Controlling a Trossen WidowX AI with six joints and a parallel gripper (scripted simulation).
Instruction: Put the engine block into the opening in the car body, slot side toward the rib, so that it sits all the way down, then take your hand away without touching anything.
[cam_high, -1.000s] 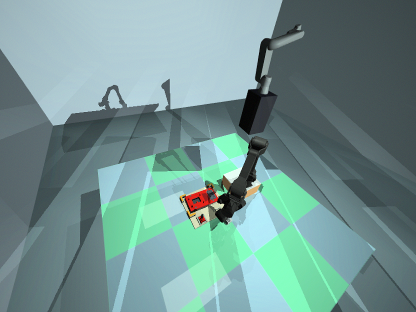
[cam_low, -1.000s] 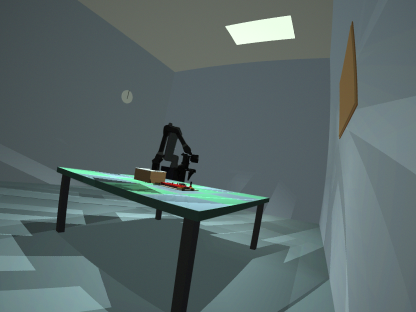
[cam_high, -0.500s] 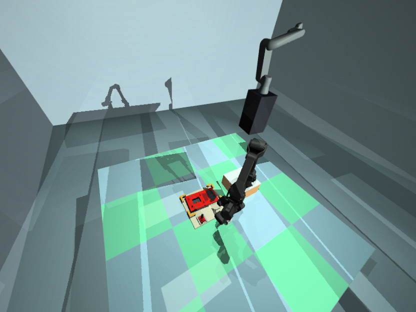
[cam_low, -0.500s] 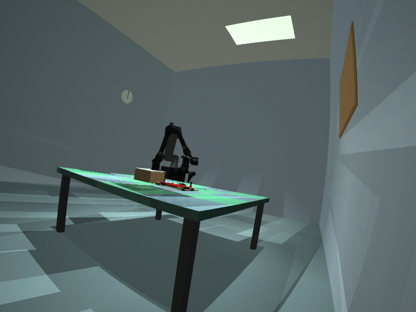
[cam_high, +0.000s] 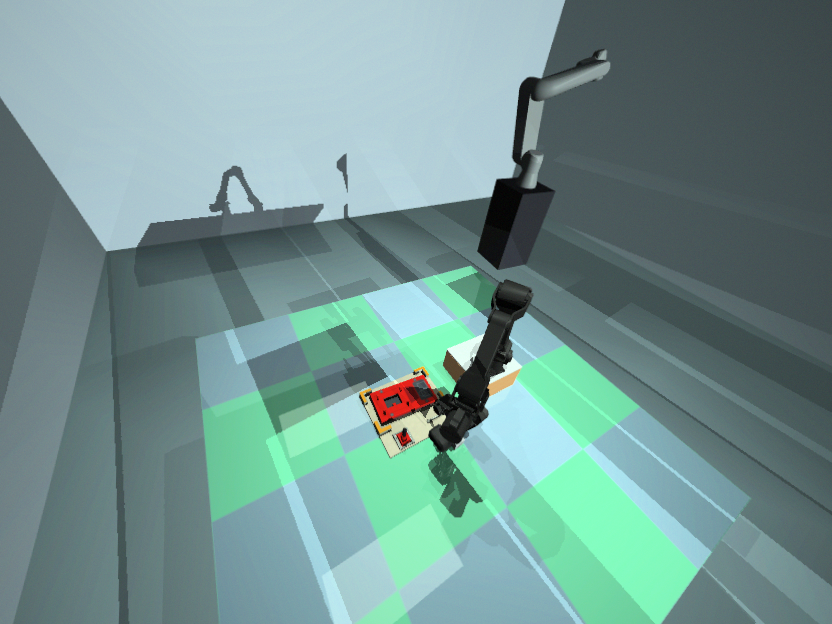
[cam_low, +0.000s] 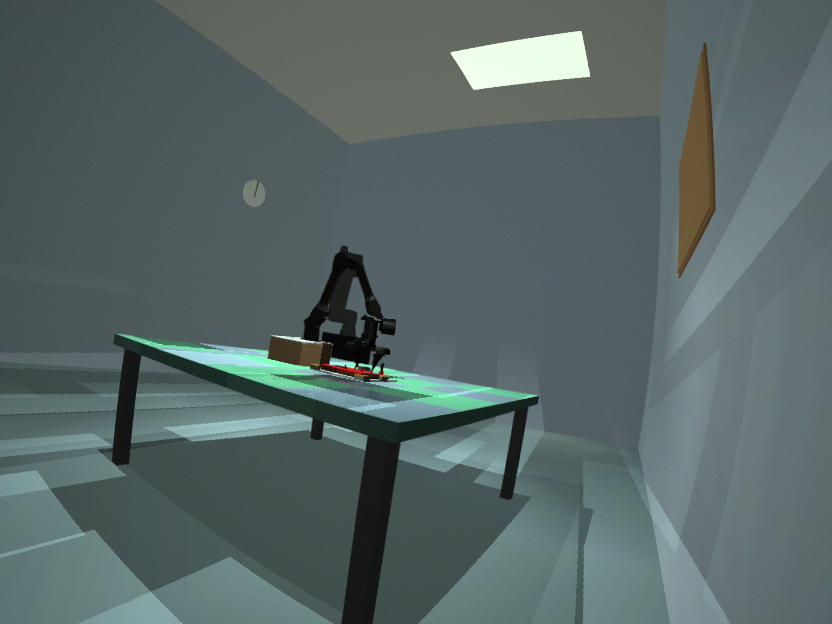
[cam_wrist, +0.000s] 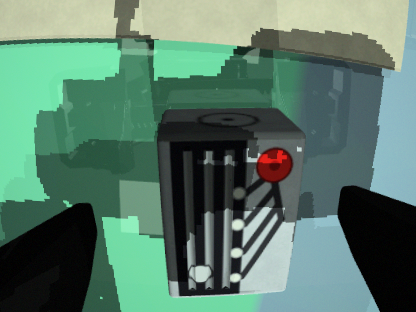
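The engine block (cam_wrist: 270, 260) is a grey and white box with dark slots on its left, a red disc and white dots. It stands on the table top, beyond the edge of a cream board. My gripper (cam_wrist: 219, 211) (cam_low: 366, 364) is open, one black finger on each side of the block, with a gap at both sides in the wrist view. The red car body (cam_high: 381, 411) (cam_low: 346, 368) lies on the cream board (cam_high: 420, 429), and its opening (cam_high: 393, 400) shows as a dark square. The arm hides the block in the top view.
A box (cam_high: 504, 384) (cam_low: 288, 349) with a white top and brown sides stands behind the board, close to the arm. A small red part (cam_high: 403, 438) with a black upright knob sits on the board's near part. Orange corner pieces (cam_high: 382, 428) edge the car body.
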